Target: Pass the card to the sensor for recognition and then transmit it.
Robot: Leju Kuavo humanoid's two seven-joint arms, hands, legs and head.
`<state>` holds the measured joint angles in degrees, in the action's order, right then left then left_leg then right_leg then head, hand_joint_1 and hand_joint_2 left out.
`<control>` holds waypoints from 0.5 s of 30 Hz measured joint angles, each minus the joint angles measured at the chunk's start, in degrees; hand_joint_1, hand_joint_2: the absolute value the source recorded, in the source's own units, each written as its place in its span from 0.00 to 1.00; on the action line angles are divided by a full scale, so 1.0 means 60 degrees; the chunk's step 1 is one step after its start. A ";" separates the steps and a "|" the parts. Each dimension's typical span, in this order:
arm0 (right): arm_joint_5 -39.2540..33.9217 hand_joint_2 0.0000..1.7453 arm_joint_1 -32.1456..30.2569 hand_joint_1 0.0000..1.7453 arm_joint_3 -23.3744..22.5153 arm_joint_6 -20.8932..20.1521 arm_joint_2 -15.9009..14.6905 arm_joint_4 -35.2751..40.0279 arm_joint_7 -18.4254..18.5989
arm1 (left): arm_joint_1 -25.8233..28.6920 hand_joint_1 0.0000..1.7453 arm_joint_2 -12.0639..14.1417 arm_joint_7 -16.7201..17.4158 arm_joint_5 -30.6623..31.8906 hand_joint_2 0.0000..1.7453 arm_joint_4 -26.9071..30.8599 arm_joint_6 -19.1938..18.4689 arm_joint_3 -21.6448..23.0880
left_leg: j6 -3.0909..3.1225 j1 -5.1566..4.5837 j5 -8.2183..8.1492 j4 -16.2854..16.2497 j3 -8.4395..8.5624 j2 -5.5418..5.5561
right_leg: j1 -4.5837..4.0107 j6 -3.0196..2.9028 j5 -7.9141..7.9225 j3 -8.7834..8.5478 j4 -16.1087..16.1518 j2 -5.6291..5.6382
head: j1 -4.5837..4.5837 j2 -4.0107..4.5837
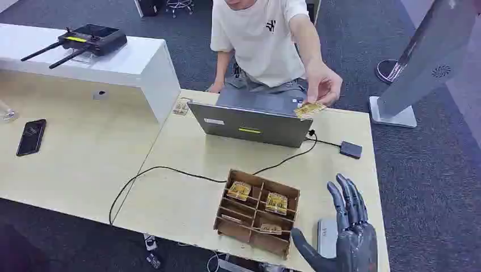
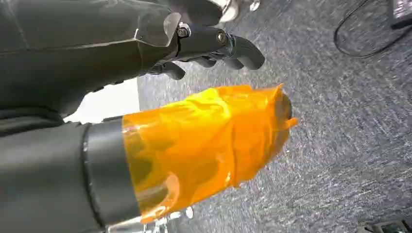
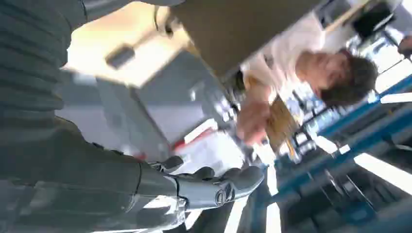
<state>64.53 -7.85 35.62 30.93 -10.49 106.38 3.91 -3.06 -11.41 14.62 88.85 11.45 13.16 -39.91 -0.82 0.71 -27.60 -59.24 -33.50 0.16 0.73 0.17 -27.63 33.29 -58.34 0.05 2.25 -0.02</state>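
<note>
Your right hand (image 1: 346, 226) hung empty with fingers spread beside the wooden tray (image 1: 258, 211), while the card (image 1: 309, 109) was pinched in the person's hand (image 1: 323, 84) above the laptop (image 1: 252, 122), so a mistimed handover risked a drop; the left hand's (image 2: 214, 46) fingers were open, holding nothing

Bare table (image 1: 340, 170) lies between right hand (image 1: 346, 232) and laptop (image 1: 252, 122).

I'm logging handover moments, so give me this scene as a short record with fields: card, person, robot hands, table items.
card: held out by the person's hand above the laptop; card not yet with the robot
right hand: raised at the table's near edge, fingers apart, holding nothing
left hand: over carpet, fingers open
table items: wooden divider box with cards, small black device on a cable
</note>
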 joint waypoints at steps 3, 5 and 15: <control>0.1264 1.00 0.0609 0.00 -0.0229 -0.0182 0.0182 -0.0157 0.0157 | -0.0107 0.00 0.0007 0.0066 0.0135 0.00 0.0018 -0.0171 0.0262 | 0.0002 -0.0001 0.0002 0.0000 0.0003 -0.0002 | 0.0000 0.0002 0.0004 -0.0002 -0.0001 0.0002 | 0.0000 0.0000; 0.1864 1.00 0.1030 0.00 -0.0287 -0.0361 0.0255 -0.0343 0.0313 | -0.0175 0.00 0.0015 0.0135 0.0167 0.00 0.0025 -0.0273 0.0452 | 0.0004 -0.0002 0.0004 -0.0001 0.0002 -0.0001 | 0.0000 0.0005 0.0006 -0.0003 -0.0001 0.0001 | -0.0004 0.0000; 0.3747 1.00 0.3427 0.00 -0.0280 -0.1231 0.0309 -0.2070 0.1093 | -0.0415 0.00 0.0098 0.0335 0.0171 0.00 0.0189 -0.0790 0.1541 | -0.0004 -0.0002 0.0023 -0.0003 0.0003 0.0003 | 0.0001 -0.0002 0.0019 -0.0003 -0.0003 0.0001 | 0.0004 0.0000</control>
<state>87.01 12.71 33.94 23.54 -8.63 93.96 10.47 -5.55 -10.82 16.63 89.88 12.59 8.41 -30.66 -0.84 0.70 -27.46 -59.26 -33.49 0.18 0.74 0.16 -27.52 33.27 -58.36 0.05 2.27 -0.02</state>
